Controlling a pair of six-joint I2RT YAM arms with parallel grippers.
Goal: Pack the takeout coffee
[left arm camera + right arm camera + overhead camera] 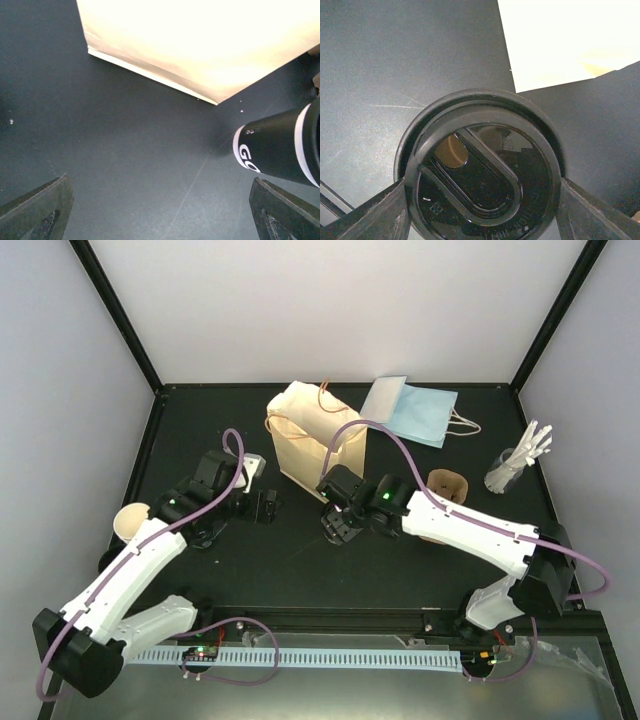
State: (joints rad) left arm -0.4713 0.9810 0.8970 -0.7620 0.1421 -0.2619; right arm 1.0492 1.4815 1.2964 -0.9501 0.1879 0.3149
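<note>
**Right gripper (482,185) closed on the takeout coffee (485,167) in front of the tan paper bag (310,445)**

From above, we see a black table (300,565) with the two arms reaching in from the near edge. The tan paper bag stands upright towards the back, near the middle. The right gripper sits just on the near side of it and covers the coffee in this view.

In the right wrist view, the coffee's round black lid fills the space between the two dark fingers (375,215). One finger presses against each side of the lid. The cup's body is hidden below the lid, and we cannot tell whether it rests on the table or is lifted. A pale corner of the bag shows just beyond it.

The left gripper (159,179) has its fingers spread wide and holds nothing. It is low over bare table, left of the bag. A black cylinder with white bands (280,150) enters its view from the right.

A pale blue bag (410,410) lies flat behind the tan one. A stack of cream cups (130,520) stands at the table's left edge.
</note>
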